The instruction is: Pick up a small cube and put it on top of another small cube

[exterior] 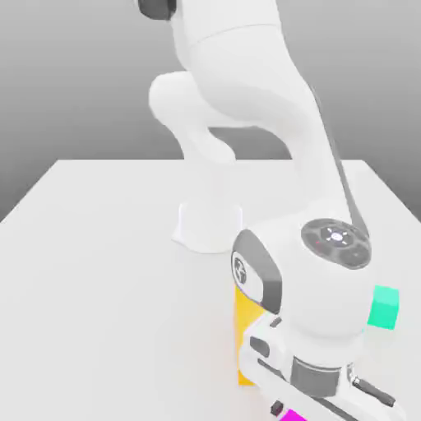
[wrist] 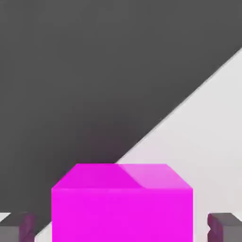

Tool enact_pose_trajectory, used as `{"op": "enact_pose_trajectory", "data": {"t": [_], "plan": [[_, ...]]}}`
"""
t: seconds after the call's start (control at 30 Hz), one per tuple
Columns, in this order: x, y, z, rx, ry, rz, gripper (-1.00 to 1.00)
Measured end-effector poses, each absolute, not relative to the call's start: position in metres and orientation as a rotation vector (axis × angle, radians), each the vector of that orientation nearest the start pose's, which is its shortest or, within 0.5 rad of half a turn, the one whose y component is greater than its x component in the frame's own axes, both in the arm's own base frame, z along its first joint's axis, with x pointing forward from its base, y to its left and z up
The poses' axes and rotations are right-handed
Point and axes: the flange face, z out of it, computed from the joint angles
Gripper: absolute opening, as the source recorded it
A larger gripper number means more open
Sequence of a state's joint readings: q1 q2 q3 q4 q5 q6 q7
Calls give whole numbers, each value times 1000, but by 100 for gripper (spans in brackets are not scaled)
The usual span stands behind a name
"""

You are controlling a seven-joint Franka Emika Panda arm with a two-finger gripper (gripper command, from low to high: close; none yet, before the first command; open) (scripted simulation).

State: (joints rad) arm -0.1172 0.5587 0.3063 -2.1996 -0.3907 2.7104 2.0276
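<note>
A small magenta cube (wrist: 122,203) rests on the white table, right at the table's edge in the hand view. My gripper (wrist: 121,228) is down over it. One dark finger (wrist: 16,228) stands on one side of the cube and the other finger (wrist: 226,227) on the opposite side, each with a narrow gap to the cube's face. In the exterior view the cube (exterior: 292,415) peeks out under the hand (exterior: 325,382) at the bottom edge of the picture.
A yellow-orange block (exterior: 244,333) lies partly hidden behind the hand in the exterior view. A teal-mint cube (exterior: 384,307) sits to the exterior view's right, beside the wrist. The arm's base (exterior: 210,224) is mounted mid-table (exterior: 90,271).
</note>
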Motion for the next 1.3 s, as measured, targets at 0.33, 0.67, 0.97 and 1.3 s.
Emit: {"op": "enact_pose_trajectory", "data": {"t": [0.33,0.67,0.97,1.3], "plan": [[524,129,212,-2231,2221,-3,-100],[477,162,289,-1971,2487,-12,-100],[421,187,334,-1664,2672,-5,-100],[414,188,275,-1607,2698,-4,100]]}}
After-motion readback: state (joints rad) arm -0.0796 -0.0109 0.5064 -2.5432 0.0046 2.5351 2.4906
